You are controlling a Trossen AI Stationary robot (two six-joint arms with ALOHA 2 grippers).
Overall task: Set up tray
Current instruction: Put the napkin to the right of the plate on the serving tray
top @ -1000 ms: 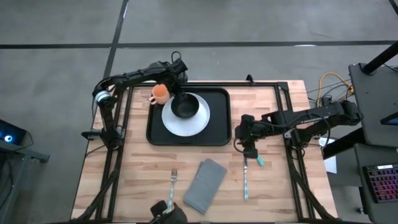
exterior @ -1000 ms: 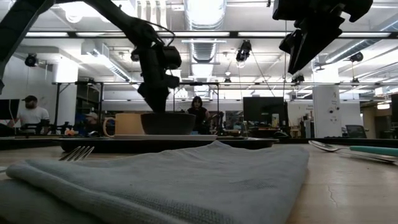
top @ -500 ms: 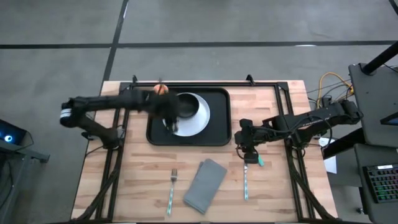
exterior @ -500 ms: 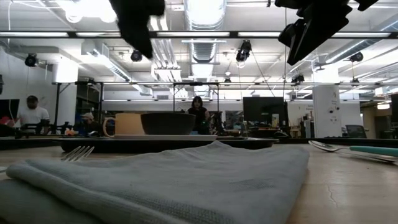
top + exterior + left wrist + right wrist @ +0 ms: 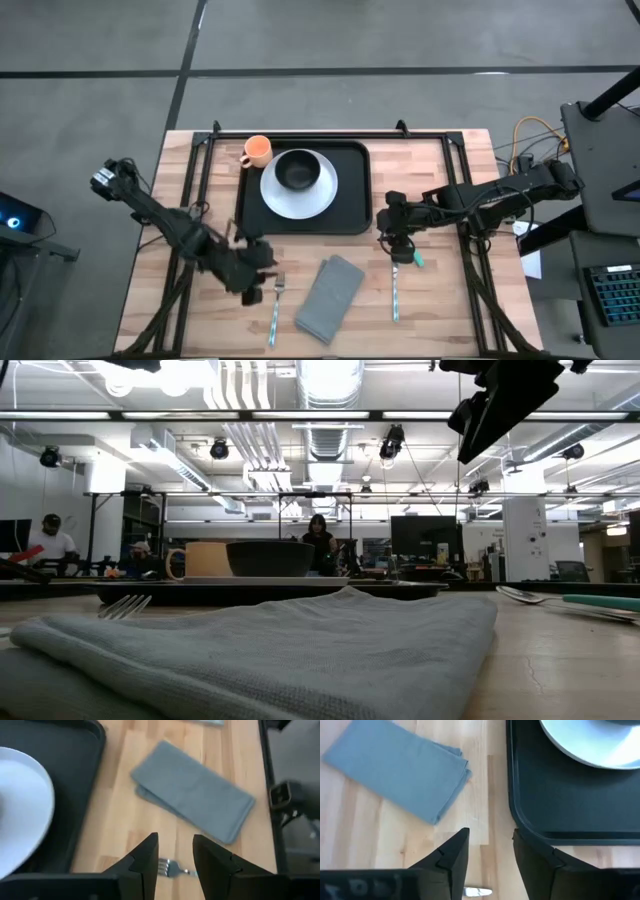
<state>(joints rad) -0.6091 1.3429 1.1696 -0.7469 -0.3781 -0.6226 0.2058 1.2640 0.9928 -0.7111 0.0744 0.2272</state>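
Note:
The black tray (image 5: 254,214) lies at the table's far middle. It carries a white plate (image 5: 318,196) with a black bowl (image 5: 296,171) on it and an orange cup (image 5: 257,151) in its far left corner. A fork (image 5: 275,310), a folded grey napkin (image 5: 330,297) and a teal-handled spoon (image 5: 396,290) lie on the wood nearer me. My left gripper (image 5: 175,855) hovers open above the fork's tines (image 5: 167,866). My right gripper (image 5: 490,852) hovers open above the spoon's bowl end (image 5: 477,892), just right of the tray (image 5: 570,800).
The napkin (image 5: 195,797) lies between fork and spoon, close to both grippers. The tray's raised rim (image 5: 97,740) stands just beyond the left gripper. Bare wood shows left of the fork and right of the spoon. People and equipment stand in the room behind the table.
My left arm has swung from over the bowl and cup at the tray's far left, across the tray, toward the near edge, and now hangs over the fork's tines. The bowl, plate and cup have stayed where they were. My right gripper has barely moved.

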